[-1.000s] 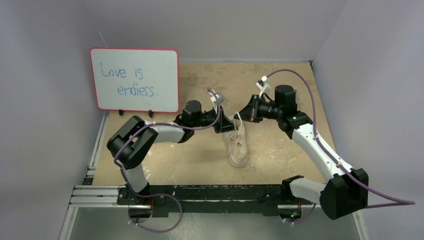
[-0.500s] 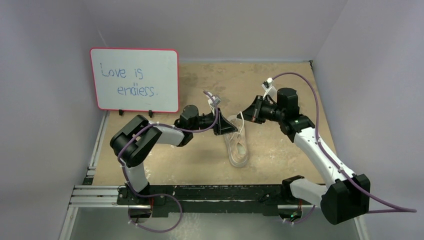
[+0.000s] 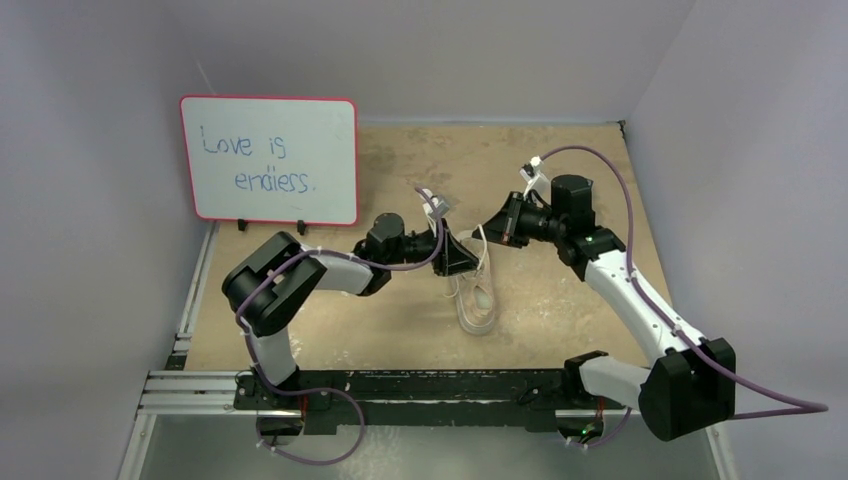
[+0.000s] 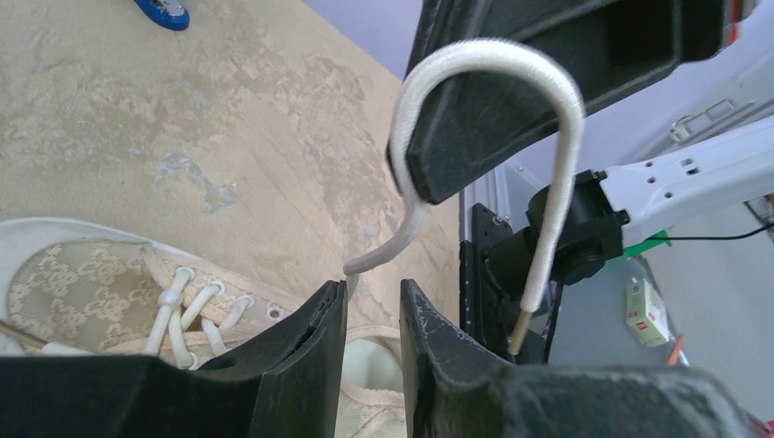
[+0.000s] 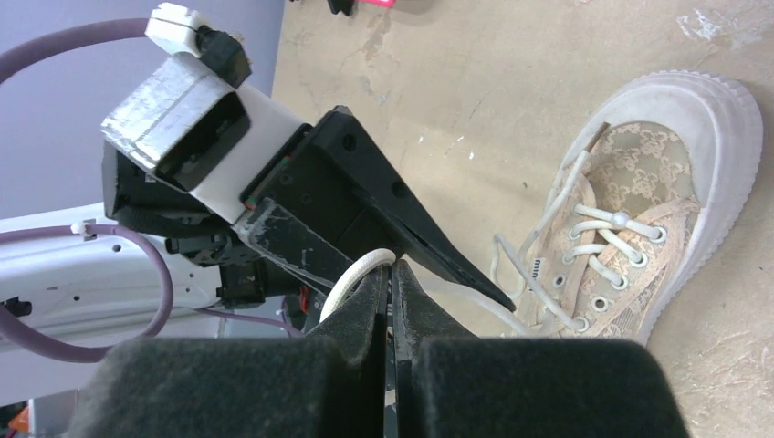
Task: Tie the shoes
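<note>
The shoe [image 3: 478,305] lies on the table [image 3: 560,300], to the right of the whiteboard [image 3: 268,158] and nearer to the arm bases than it. One white lace [image 4: 493,53] rises from the shoe in a loop, and my right gripper [image 5: 392,272], on the side of the shoe away from the whiteboard, has its jaws pressed together on this loop. My left gripper [image 4: 372,297] reaches in from the whiteboard side and hovers just over the shoe with only a narrow gap between its jaws; the lace end hangs at its tips, and I cannot tell if it touches them.
</note>
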{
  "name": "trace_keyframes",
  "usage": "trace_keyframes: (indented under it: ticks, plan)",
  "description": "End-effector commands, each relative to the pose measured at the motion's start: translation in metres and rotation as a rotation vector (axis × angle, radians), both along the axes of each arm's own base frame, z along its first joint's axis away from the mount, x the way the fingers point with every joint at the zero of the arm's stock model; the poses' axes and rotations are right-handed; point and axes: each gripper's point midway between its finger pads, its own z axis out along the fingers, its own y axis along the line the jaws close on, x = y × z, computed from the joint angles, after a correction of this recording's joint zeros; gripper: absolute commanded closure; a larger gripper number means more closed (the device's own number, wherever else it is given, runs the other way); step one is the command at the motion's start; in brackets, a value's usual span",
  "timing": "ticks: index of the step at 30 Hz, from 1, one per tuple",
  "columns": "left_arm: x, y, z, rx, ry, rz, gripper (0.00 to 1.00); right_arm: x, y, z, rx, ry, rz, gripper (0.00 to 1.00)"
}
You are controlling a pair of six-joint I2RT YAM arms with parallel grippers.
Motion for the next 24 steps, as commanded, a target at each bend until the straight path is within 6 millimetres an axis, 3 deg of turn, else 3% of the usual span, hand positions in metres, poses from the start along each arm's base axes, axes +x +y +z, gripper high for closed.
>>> trace_keyframes:
  ticks: [1,8,10,16,20,23,24]
  plan:
    - [0.01,-0.001,0.013,0.029,-0.133,0.039,0.72,0.002,0.004,0.028,0.051,-0.086,0.023,1.0]
    - [0.014,0.037,-0.007,0.211,-0.233,0.143,0.57,-0.001,0.002,0.028,0.034,-0.09,0.026,1.0]
    - [0.011,0.039,-0.02,0.27,-0.242,0.115,0.5,-0.001,0.002,0.027,0.038,-0.09,0.032,1.0]
    - [0.018,0.033,-0.044,0.335,-0.263,0.047,0.47,-0.002,0.004,0.025,0.043,-0.081,0.046,1.0]
    - [0.023,0.03,-0.053,0.361,-0.263,0.03,0.54,-0.002,0.004,0.025,0.043,-0.078,0.045,1.0]
    - [0.024,0.028,-0.057,0.373,-0.256,0.022,0.69,-0.001,0.005,0.025,0.045,-0.078,0.05,1.0]
    - [0.024,0.027,-0.055,0.368,-0.257,0.017,0.8,-0.001,0.005,0.024,0.046,-0.077,0.052,1.0]
